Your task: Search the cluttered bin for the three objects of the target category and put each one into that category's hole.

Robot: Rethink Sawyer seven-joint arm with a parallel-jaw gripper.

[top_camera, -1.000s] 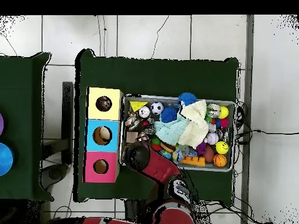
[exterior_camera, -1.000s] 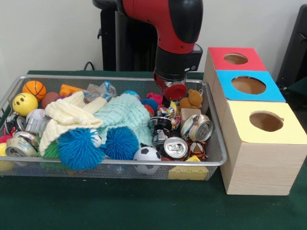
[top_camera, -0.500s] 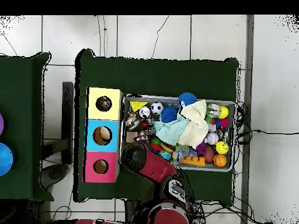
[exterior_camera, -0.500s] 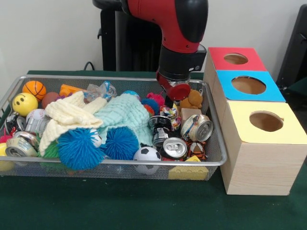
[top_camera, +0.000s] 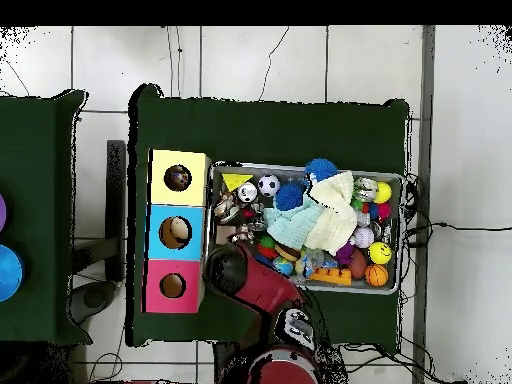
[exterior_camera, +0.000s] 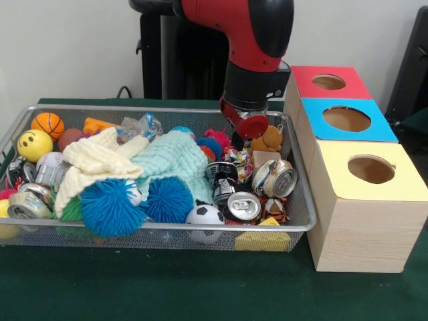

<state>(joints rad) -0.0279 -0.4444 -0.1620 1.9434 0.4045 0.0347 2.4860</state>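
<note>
One small soft fabric bundle patched white, pink, blue and yellow (exterior_camera: pixel 235 158) lies in the right part of the wide shallow wire-mesh bin (exterior_camera: pixel 160 111), touching the crushed drink cans (exterior_camera: pixel 244 204) in front of it and just left of the small tan block (exterior_camera: pixel 265 159). The other bundles cannot be picked out in the clutter. The round dark hole (exterior_camera: pixel 371 169) sits in the yellow face of the pale wooden box (exterior_camera: pixel 364 231), the nearest of three boxes standing just right of the bin; the blue-faced box (exterior_camera: pixel 348 120) and red-faced box (exterior_camera: pixel 328 81) stand behind it.

The gripper (exterior_camera: pixel 245 127) on the red and black arm (exterior_camera: pixel 257 40) hangs above the bin's far right corner, its fingers down at the patched bundle, left of the brown teddy bear (exterior_camera: pixel 269 139). Compared with a second ago it has shifted slightly right — toward the boxes. Whether its claw is wide or narrow cannot be told. The bin's contents — blue spiky rubber balls (exterior_camera: pixel 107 207), pale knitted cloths (exterior_camera: pixel 100 160) — lie unchanged.
</note>
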